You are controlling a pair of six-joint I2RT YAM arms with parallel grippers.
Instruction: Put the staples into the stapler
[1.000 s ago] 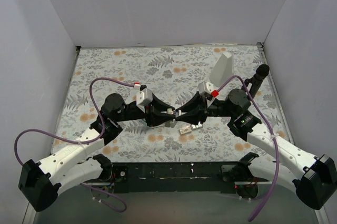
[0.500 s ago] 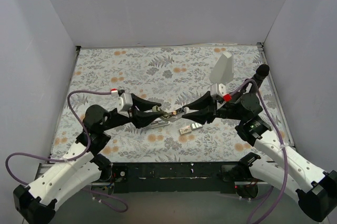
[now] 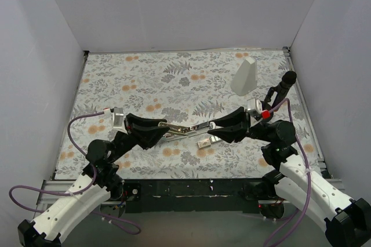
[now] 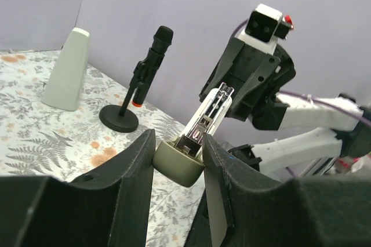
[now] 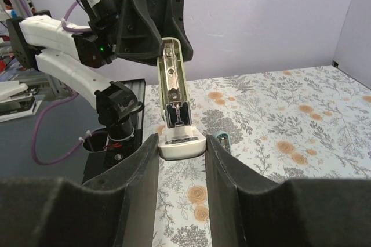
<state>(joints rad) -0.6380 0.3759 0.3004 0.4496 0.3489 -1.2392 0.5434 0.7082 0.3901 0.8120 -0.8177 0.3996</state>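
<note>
Fingers [image 5: 138, 192] hold an olive stapler [image 5: 174, 79] open; light blue stapler [image 5: 224, 139] lies nearby.

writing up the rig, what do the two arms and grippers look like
The left arm and right arm match: white outer links, black joints, a purple cable trailing along each. The left gripper and right gripper each have two black wedge-shaped fingers and a pale camera block behind them, the right one with a red mark.

The staple box [image 3: 203, 142] lay on the table [image 3: 145, 73] just in front of the open stapler [image 3: 185, 127]. The wedge block [image 3: 244, 76] and stand [image 3: 282, 84] stood behind it, rightward.
</note>
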